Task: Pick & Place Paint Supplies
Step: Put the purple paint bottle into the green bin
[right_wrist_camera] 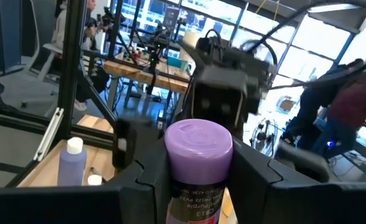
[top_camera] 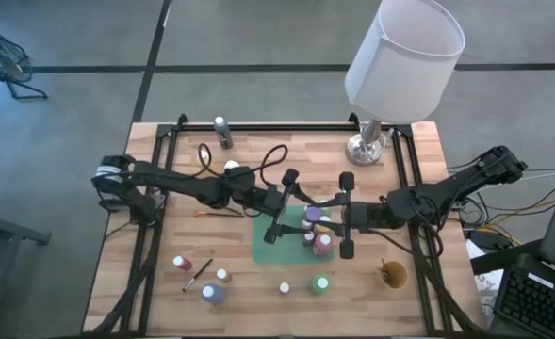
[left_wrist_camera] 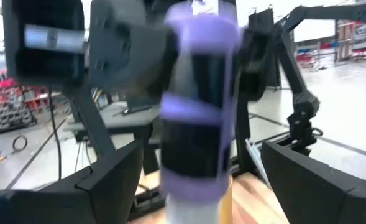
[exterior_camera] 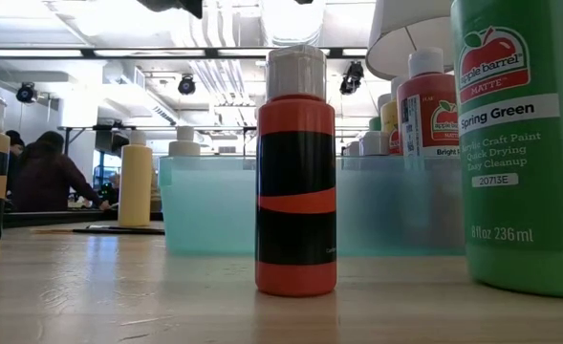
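The right gripper (right_wrist_camera: 198, 177) is clamped on a small purple paint bottle with its white cap pointing down, its two dark fingers (right_wrist_camera: 266, 180) pressed to either side of the bottle near its upturned base. In the high view this gripper (top_camera: 345, 215) holds the bottle (top_camera: 312, 216) over the flat green rectangular mat (top_camera: 269, 247), right above a tight cluster of small paint bottles (top_camera: 320, 237) standing there.

Facing it from the other side, the left gripper (top_camera: 285, 205) has its fingers spread wide apart, with nothing between them; the purple bottle (left_wrist_camera: 198, 106) sits just in front of it.

Farther from the right gripper, toward the table's near edge, stand a green bottle (top_camera: 321, 284), a small white-capped bottle (top_camera: 284, 288) and a small round tan cup (top_camera: 392, 274). Well apart, past the left gripper, are a red bottle (top_camera: 180, 263), a blue bottle (top_camera: 211, 293) and a thin dark-handled brush (top_camera: 198, 274).
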`<state>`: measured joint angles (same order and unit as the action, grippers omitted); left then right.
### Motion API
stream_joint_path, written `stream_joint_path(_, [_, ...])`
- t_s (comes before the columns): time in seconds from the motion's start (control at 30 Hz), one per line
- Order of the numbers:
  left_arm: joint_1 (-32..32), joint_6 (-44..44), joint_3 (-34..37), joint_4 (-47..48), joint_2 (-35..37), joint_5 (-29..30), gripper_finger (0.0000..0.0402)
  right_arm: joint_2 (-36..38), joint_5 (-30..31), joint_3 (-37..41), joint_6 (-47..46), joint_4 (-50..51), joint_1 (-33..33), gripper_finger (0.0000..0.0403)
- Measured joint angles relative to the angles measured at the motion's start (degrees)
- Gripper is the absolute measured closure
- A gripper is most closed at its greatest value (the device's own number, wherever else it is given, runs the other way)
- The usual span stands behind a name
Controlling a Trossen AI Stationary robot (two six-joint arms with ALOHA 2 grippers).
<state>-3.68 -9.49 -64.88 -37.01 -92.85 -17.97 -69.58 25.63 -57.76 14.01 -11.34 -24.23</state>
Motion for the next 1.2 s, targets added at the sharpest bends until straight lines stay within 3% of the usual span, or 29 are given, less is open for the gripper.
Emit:
stream_joint_path(0.43, [-0.4, -0.5, -3.3, 4.1, 0.3, -1.2, 0.0076, 0.0, 0.0, 0.0, -0.5, 0.4, 0.0, 0.0282])
stream_joint_path(0.77, [-0.5, -3.2, -10.9, 16.4, -0.9, -1.3, 0.0120, 0.1, -0.1, 0.0, -1.4, 0.8, 0.2, 0.0284])
stream_joint_path(1.0, [-0.5, -3.9, -12.3, 17.1, -2.6, -1.3, 0.0140, 0.1, -0.1, 0.0, -2.0, 1.9, 0.2, 0.0291])
stream_joint_path(1.2, [-0.5, -3.4, -12.4, 17.5, -2.6, -1.3, 0.0184, 0.1, -0.1, 0.0, -2.4, 2.5, 0.2, 0.0285])
